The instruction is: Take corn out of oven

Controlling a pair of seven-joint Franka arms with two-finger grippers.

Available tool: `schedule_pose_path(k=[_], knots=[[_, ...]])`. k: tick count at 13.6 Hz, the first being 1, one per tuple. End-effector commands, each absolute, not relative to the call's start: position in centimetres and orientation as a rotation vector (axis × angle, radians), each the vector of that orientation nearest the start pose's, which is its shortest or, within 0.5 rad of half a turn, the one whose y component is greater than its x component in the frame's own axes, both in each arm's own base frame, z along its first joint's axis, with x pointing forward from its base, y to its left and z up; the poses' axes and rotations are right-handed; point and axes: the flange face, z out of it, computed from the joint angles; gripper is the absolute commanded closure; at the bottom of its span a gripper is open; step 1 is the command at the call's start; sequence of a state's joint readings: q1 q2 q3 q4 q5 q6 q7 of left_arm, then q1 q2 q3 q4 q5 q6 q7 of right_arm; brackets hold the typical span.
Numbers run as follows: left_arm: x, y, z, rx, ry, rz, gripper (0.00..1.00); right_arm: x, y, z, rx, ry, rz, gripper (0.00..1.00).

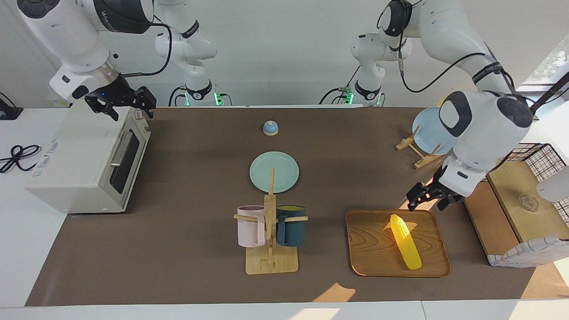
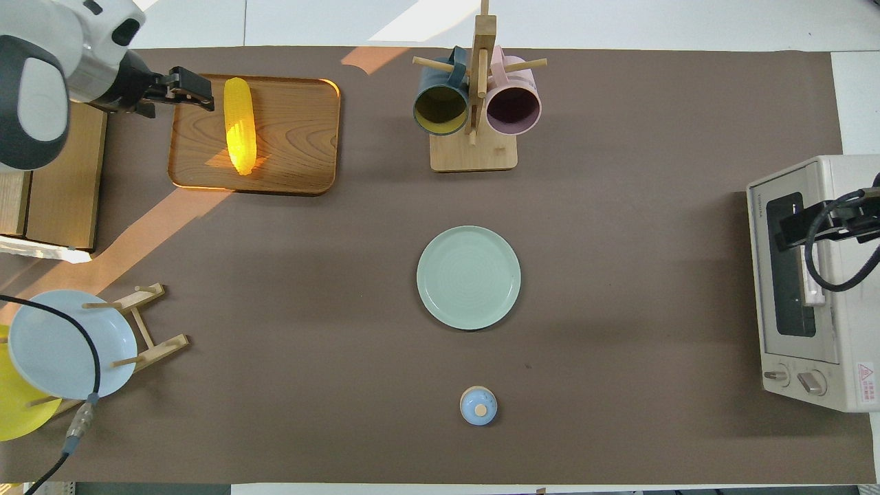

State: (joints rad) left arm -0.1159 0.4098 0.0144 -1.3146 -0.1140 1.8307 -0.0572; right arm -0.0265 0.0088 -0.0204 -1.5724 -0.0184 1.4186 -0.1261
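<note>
The yellow corn (image 1: 405, 241) lies on its side on a wooden tray (image 1: 378, 249) at the left arm's end of the table; it also shows in the overhead view (image 2: 240, 124) on the tray (image 2: 295, 137). My left gripper (image 1: 427, 203) is open and empty, raised over the tray's edge beside the corn, apart from it (image 2: 205, 93). The white oven (image 1: 84, 155) stands at the right arm's end with its dark glass door shut (image 2: 818, 289). My right gripper (image 1: 124, 106) hangs open and empty over the oven's top (image 2: 790, 230).
A wooden mug rack (image 1: 270, 249) with a pink and a dark blue mug stands beside the tray. A green plate (image 1: 274, 171) and a small blue bell (image 1: 270, 127) sit mid-table. A plate stand (image 1: 422, 153) with a light blue plate and a wire-and-wood basket (image 1: 524, 195) stand at the left arm's end.
</note>
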Motion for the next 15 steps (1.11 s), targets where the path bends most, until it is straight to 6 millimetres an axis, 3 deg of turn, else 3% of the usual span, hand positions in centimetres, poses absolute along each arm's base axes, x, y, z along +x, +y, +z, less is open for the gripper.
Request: schedule_pose_path(k=[1,3,5,8,11,15], knots=[[64.0,-7.5,56.8,-3.181,0.052,-0.039,0.0,53.3,-2.8,60.7,-3.115,-0.094,0.238,0.0],[60.5,-7.4,60.1,-3.172,0.054,0.024,0.0,53.3,-2.8,60.7,-3.115,-0.094,0.238,0.0],[57.1,-6.9,61.8,-3.169,0.044,0.087,0.0,53.3,-2.8,60.8,-3.115,-0.094,0.238,0.0],[53.5,-6.8,61.1,-3.162,0.009,0.158,0.0,53.3,-2.8,60.7,-3.115,-0.091,0.238,0.0],[52.6,-6.4,59.2,-3.164,0.022,0.144,0.0,53.3,-2.8,60.7,-3.115,-0.091,0.238,0.0],[53.4,-7.3,60.3,-3.162,0.055,0.092,0.0,53.3,-2.8,60.7,-3.115,-0.091,0.238,0.0]])
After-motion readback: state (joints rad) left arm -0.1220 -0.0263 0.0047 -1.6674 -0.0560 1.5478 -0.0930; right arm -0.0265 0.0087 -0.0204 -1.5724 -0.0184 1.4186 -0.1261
